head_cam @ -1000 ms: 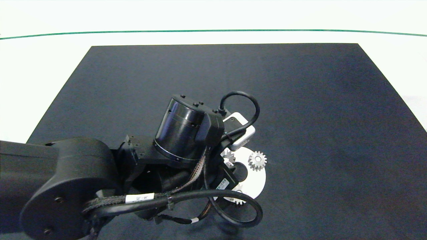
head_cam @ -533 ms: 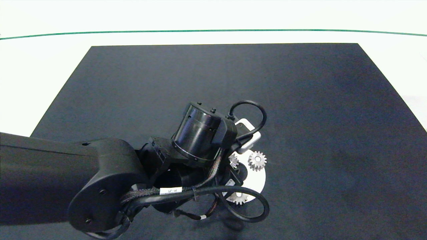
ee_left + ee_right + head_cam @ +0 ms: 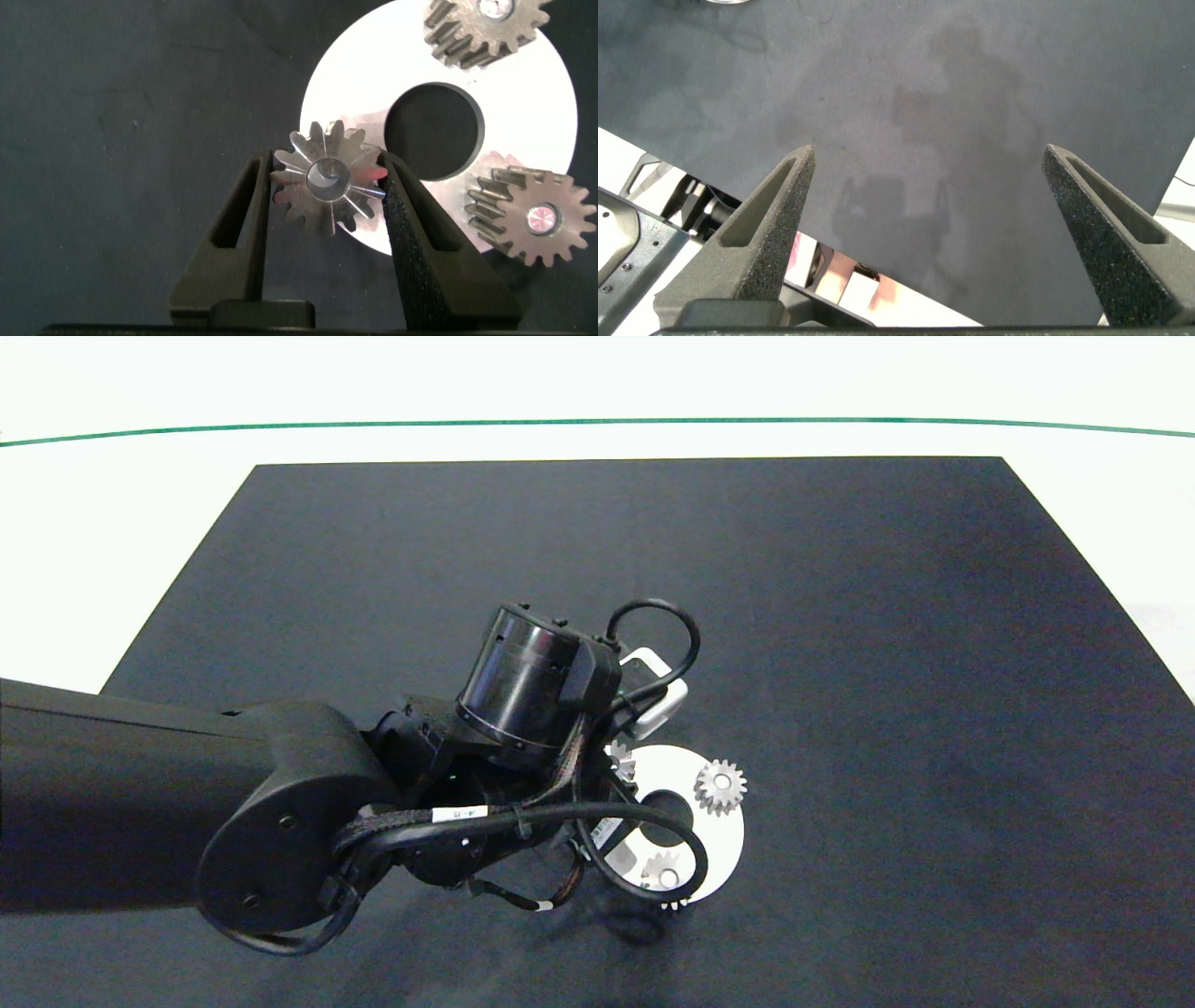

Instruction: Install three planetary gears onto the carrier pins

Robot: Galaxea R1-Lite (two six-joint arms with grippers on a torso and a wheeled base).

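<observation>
Two planetary gears (image 3: pixel 486 26) (image 3: pixel 529 217) sit on carrier pins of the white disc (image 3: pixel 350 84), their pin ends showing in their centre holes. In the head view they are the gear at the disc's right (image 3: pixel 720 787) and the one at its near edge (image 3: pixel 665 874). My left gripper (image 3: pixel 327 163) is shut on the third gear (image 3: pixel 327 179), held flat over the disc's left rim (image 3: pixel 653 761), beside the big centre hole (image 3: pixel 435 131). A pin under it is hidden. The right gripper (image 3: pixel 929 149) is open with nothing in it, away from the disc.
The disc lies on a dark mat (image 3: pixel 840 616) on a white table (image 3: pixel 597 383) with a green line (image 3: pixel 597 423) at the back. The left arm's cables (image 3: pixel 644 896) loop over the disc's near side. The right wrist view shows the mat's edge.
The left gripper with its gear moved right toward the disc's centre hole, then back left and a little farther away, to the disc's left rim. The two seated gears stayed put.
</observation>
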